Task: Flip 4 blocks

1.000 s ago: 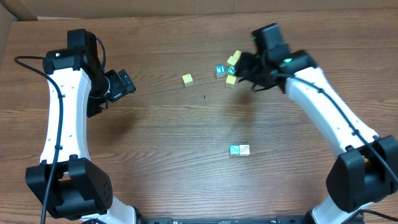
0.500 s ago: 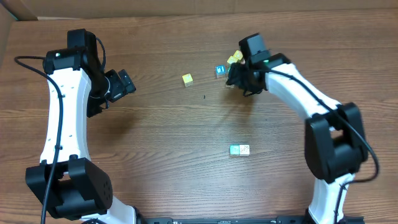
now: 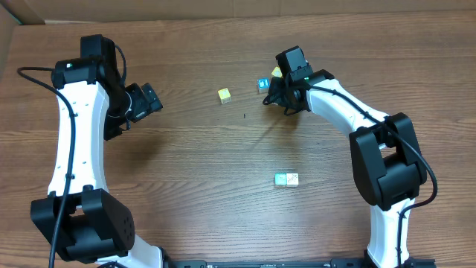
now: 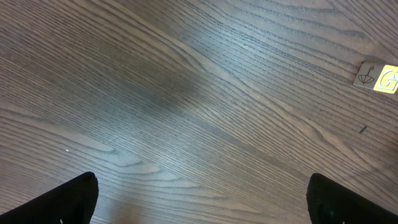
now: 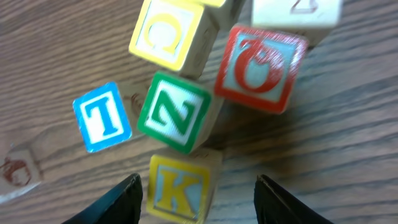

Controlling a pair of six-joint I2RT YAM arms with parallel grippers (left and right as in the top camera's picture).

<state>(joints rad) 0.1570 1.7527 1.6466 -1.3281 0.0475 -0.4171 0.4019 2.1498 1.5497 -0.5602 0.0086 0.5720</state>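
Note:
In the right wrist view, a yellow K block (image 5: 180,190) sits between the fingers of my open right gripper (image 5: 202,202), closer to the left finger, with a gap on its right. Just beyond it crowd a green Z block (image 5: 174,121), a yellow C block (image 5: 166,31), a red O block (image 5: 261,65) and a blue T block (image 5: 102,118). From overhead, the right gripper (image 3: 279,97) covers most of this cluster. A lone yellow block (image 3: 224,94) lies to the left. My left gripper (image 3: 149,99) hangs open over bare wood.
A teal block (image 3: 281,179) and a whitish block (image 3: 293,179) lie side by side near the table's middle front. The yellow G block (image 4: 379,78) shows at the right edge of the left wrist view. A cream block (image 5: 295,9) edges the cluster's far side.
My right arm has swung left and lowered over the block cluster, hiding most of it from overhead. The left arm has not moved.

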